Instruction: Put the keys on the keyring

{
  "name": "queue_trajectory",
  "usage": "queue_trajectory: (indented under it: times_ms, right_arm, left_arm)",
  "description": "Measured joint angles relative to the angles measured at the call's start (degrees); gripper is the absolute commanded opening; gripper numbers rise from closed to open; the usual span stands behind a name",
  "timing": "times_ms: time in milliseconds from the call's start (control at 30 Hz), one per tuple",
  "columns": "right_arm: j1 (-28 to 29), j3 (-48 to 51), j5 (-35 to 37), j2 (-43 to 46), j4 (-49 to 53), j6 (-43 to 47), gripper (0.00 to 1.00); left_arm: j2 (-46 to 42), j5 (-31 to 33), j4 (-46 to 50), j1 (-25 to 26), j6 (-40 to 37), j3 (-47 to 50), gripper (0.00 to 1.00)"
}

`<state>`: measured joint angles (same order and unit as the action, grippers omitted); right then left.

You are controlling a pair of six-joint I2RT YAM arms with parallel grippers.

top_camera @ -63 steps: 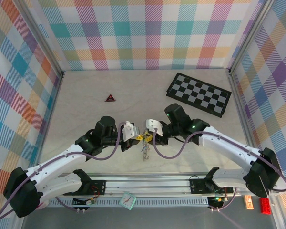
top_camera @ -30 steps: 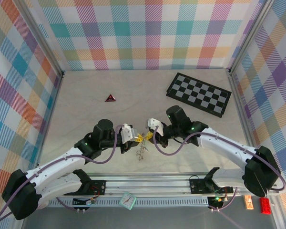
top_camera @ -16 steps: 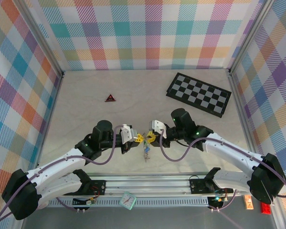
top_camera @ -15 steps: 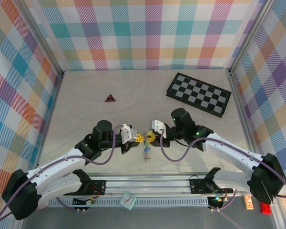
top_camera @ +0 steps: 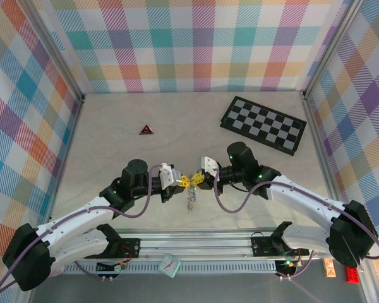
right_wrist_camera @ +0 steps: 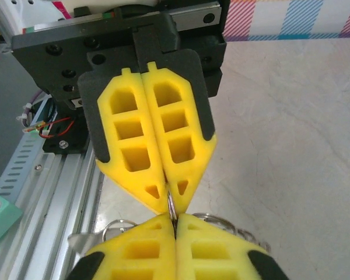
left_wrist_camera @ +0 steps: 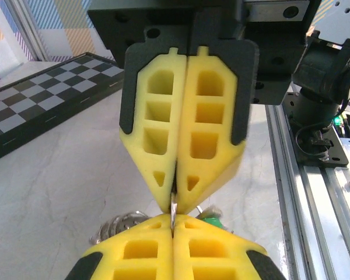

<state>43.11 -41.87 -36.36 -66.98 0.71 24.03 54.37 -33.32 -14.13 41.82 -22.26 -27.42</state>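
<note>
My left gripper [top_camera: 184, 181] and right gripper [top_camera: 197, 181] meet tip to tip above the near middle of the table. Both are shut on the same thin metal keyring [left_wrist_camera: 173, 205], whose edge shows between the two pairs of yellow fingertips [right_wrist_camera: 171, 205]. A small bunch of silvery keys [top_camera: 189, 201] hangs from it just below the fingertips. In the left wrist view the keys [left_wrist_camera: 114, 226] bulge out left of my left gripper [left_wrist_camera: 173, 219], with a green bit [left_wrist_camera: 214, 213] on the right. Thin rings [right_wrist_camera: 223, 221] show behind my right gripper [right_wrist_camera: 175, 219].
A chequered board [top_camera: 262, 124] lies at the back right. A small red-and-black triangle [top_camera: 145, 130] sits at the back left. The aluminium rail [top_camera: 196, 243] runs along the near edge, close under the grippers. Patterned walls enclose the table.
The right gripper has closed on the keyring. The hanging keys swung slightly left. The left arm has hardly moved.
</note>
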Motion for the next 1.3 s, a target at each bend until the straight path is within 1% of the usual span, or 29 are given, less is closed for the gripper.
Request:
queue_trajectory:
  times_ms: [67, 133, 300, 433, 600, 667, 767, 800, 833, 867, 900, 933, 1100, 1300]
  right_arm:
    - [0.0, 0.0, 0.1, -0.1, 0.2, 0.3, 0.00]
    - [0.0, 0.0, 0.3, -0.1, 0.7, 0.8, 0.00]
    - [0.0, -2.3, 2.1, -0.5, 7.3, 4.0, 0.00]
    - [0.7, -6.8, 4.2, -1.9, 13.4, 7.4, 0.00]
    - [2.1, -11.3, 6.5, -3.5, 19.2, 10.8, 0.00]
    - [2.5, -12.6, 7.5, -4.2, 21.0, 11.7, 0.00]
    - [2.8, -13.9, 8.7, -5.1, 23.0, 12.9, 0.00]
    - [2.8, -14.2, 8.9, -5.3, 23.6, 13.1, 0.00]
    - [3.0, -14.4, 9.0, -5.4, 24.0, 13.2, 0.03]
    - [3.1, -14.4, 9.1, -5.4, 24.2, 13.1, 0.08]
    - [3.1, -14.4, 9.2, -5.4, 24.2, 12.9, 0.18]
    - [3.1, -14.3, 9.3, -5.3, 24.0, 12.6, 0.22]
    - [1.6, -10.4, 8.6, -1.7, 19.3, 9.7, 0.27]
    - [0.7, -7.0, 8.1, -0.4, 16.4, 5.6, 0.28]
  left_arm:
    - [0.0, 0.2, 0.0, 0.0, 0.3, 0.1, 0.11]
    - [0.0, 0.4, 0.0, 0.1, 0.4, 0.1, 0.17]
    - [-0.1, 1.6, 3.0, 0.1, -0.3, -0.8, 0.18]
    - [0.4, 2.6, 7.5, 0.1, -1.7, -3.8, 0.17]
    - [1.6, 2.8, 10.3, 0.1, -3.0, -5.9, 0.15]
    - [2.3, 2.7, 11.5, 0.1, -3.3, -6.6, 0.11]
    - [3.2, 2.5, 13.3, 0.1, -4.2, -7.3, 0.01]
    - [3.3, 2.4, 13.6, 0.1, -4.5, -7.4, 0.00]
    - [3.3, 2.4, 13.9, 0.1, -4.7, -7.5, 0.00]
    - [3.3, 2.3, 14.0, 0.2, -5.0, -7.5, 0.00]
    - [3.3, 2.3, 14.1, 0.2, -5.1, -7.5, 0.00]
    - [3.3, 2.3, 14.1, 0.2, -5.2, -7.5, 0.00]
    - [2.6, 2.4, 13.7, 0.2, -5.2, -7.1, 0.00]
    - [0.9, 2.3, 9.0, 0.2, -3.8, -4.0, 0.00]
